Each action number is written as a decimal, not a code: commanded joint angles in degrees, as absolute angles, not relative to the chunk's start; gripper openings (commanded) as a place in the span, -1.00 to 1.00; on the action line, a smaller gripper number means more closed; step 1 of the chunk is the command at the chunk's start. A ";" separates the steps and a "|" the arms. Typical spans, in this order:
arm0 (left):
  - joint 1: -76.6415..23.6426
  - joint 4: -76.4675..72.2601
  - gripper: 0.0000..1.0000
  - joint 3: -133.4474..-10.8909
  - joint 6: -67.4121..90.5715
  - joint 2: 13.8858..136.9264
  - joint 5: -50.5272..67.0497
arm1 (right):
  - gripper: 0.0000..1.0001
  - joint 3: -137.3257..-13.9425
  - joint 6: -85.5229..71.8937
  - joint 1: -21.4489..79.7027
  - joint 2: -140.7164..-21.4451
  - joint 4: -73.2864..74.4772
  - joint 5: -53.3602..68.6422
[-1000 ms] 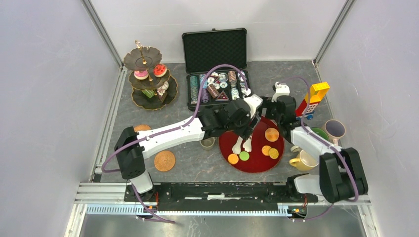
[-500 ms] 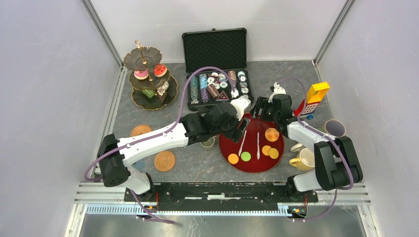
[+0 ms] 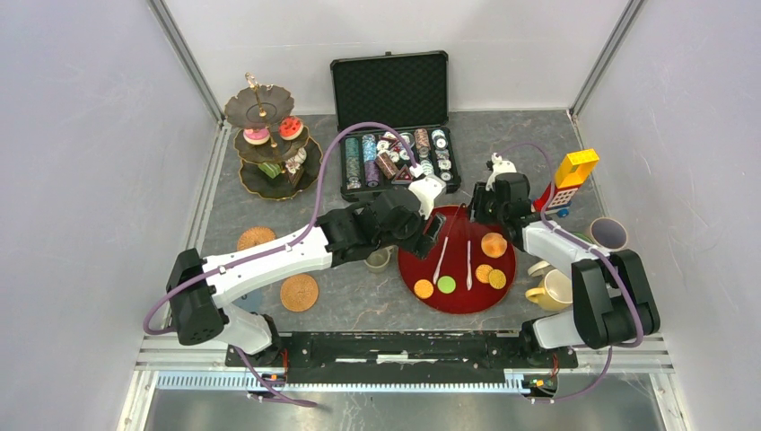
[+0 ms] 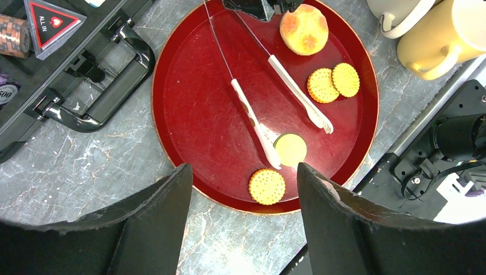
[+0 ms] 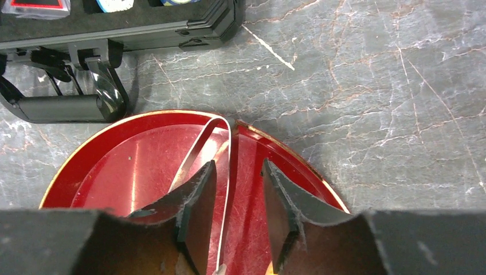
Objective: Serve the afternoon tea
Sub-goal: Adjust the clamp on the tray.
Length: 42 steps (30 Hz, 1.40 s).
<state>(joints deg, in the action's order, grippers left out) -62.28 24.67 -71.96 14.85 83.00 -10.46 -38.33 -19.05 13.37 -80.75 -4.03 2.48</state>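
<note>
Two-bladed tongs (image 3: 441, 259) are laid far-to-near on the tray (image 4: 195, 114). Their far bend is straddled by the half-spread right pincer (image 5: 238, 165). The left pincer (image 4: 243, 169) is held wide, empty.

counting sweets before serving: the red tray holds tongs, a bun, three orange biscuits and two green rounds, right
Only one green round is on the tray, as the left wrist view shows. The tongs, bun and three orange biscuits are right.

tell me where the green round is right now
Top view: the green round lies on the near part of the red tray, just right of an orange round and by the left tip of the tongs.
</note>
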 commanded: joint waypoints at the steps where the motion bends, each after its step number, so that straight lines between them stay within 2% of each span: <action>1: -61.93 21.53 0.48 -72.07 16.64 82.57 -10.34 | -0.21 -38.16 -14.13 13.60 -80.68 -3.34 2.36; 5: -61.84 21.36 0.49 -71.41 16.96 80.88 -10.53 | -0.29 -39.55 -11.78 14.92 -83.19 -3.21 3.30; 11: -61.73 20.95 0.51 -68.72 18.09 77.16 -12.57 | -0.28 -41.24 -11.06 17.45 -85.61 -3.03 2.02; 15: -61.61 21.33 0.52 -67.74 18.44 75.31 -14.41 | -0.59 -42.88 -8.38 18.83 -85.90 -2.34 -1.11; 18: -61.57 21.45 0.53 -66.10 19.30 73.19 -17.43 | -0.99 -44.76 -5.97 19.04 -84.73 -2.27 -1.06; 21: -61.44 20.54 0.56 -63.16 20.65 69.82 -21.10 | -1.00 -46.49 -2.31 19.04 -82.71 -3.53 3.36; 23: -61.46 20.22 0.58 -61.25 21.50 66.60 -23.31 | -1.00 -46.00 2.70 19.34 -80.13 -6.33 11.54; 26: -61.37 20.06 0.61 -58.51 22.99 61.57 -26.19 | -1.00 -43.71 14.80 21.98 -76.71 -9.86 21.48; 34: -61.35 22.58 0.73 -52.14 26.40 47.03 -31.52 | -1.00 -45.07 42.05 28.69 -74.36 -3.53 35.16; 35: -61.37 23.40 0.74 -51.88 26.72 45.98 -31.62 | -1.00 -46.01 47.50 29.35 -74.77 0.32 38.27; 37: -61.40 25.23 0.75 -51.81 27.35 44.81 -31.89 | -0.79 -51.11 82.58 30.85 -77.00 26.53 50.98; 38: -61.37 26.32 0.75 -51.77 27.78 44.52 -32.14 | -0.81 -52.45 96.05 31.73 -77.85 36.00 52.29; 42: -61.35 27.77 0.76 -50.29 29.61 43.54 -32.08 | -0.90 -52.11 104.66 32.69 -77.58 41.57 56.05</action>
